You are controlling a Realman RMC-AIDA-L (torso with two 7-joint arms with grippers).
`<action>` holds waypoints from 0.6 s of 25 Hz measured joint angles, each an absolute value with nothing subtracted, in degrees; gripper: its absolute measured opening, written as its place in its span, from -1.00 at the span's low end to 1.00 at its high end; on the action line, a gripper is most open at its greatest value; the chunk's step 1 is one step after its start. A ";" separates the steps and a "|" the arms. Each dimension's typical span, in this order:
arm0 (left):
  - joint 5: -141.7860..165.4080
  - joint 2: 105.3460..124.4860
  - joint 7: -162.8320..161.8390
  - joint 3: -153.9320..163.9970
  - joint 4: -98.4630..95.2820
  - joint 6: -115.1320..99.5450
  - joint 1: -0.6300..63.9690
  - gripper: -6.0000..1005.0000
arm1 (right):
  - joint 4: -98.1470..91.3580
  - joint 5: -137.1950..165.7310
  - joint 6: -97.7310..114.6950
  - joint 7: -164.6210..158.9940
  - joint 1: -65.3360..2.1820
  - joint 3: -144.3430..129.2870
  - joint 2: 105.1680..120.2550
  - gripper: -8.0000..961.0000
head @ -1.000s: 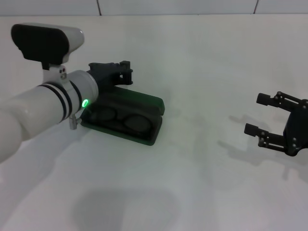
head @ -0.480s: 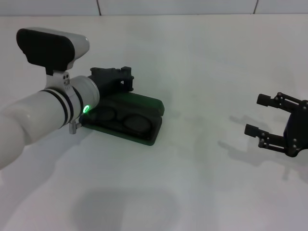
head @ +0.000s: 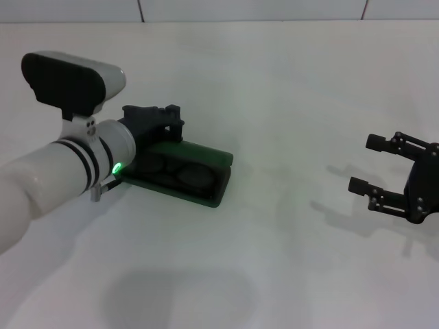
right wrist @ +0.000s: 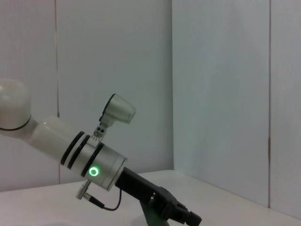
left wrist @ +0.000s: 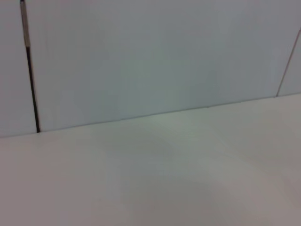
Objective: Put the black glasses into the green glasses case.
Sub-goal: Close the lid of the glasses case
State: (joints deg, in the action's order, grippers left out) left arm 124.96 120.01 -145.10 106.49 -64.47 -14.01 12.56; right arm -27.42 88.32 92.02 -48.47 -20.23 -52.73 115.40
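Left of centre on the white table (head: 288, 103) sits the green glasses case (head: 206, 179), and the black glasses (head: 177, 171) lie inside it on the dark lining, both lenses showing. The case's near-left corner and one end of the glasses are hidden behind the left arm's white wrist, and the lid, tilted low over the back, is partly covered by the left gripper (head: 168, 120) pressed against its rear edge. Those fingers are nearly closed, though the head view shows only a dark block of them. Over in the right wrist view the left arm's white wrist, the black gripper (right wrist: 181, 215) and a sliver of green (right wrist: 153, 217) show. Well apart on the right, the right gripper (head: 372, 163) hovers with fingers spread wide, holding nothing.
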 joint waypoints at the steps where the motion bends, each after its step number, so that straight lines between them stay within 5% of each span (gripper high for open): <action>1: 124.84 120.04 -144.75 106.77 -64.47 -13.59 12.29 -0.88 | -27.42 88.33 92.02 -48.50 -20.25 -52.73 115.40 0.57; 15: 124.72 119.89 -144.49 111.95 -60.99 -5.36 11.32 -0.88 | -27.42 88.32 92.02 -48.81 -20.49 -52.73 115.40 0.57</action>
State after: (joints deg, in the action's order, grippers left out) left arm 124.72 119.89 -144.49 111.95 -60.99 -5.36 11.32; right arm -27.42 88.32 92.02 -48.81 -20.49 -52.73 115.40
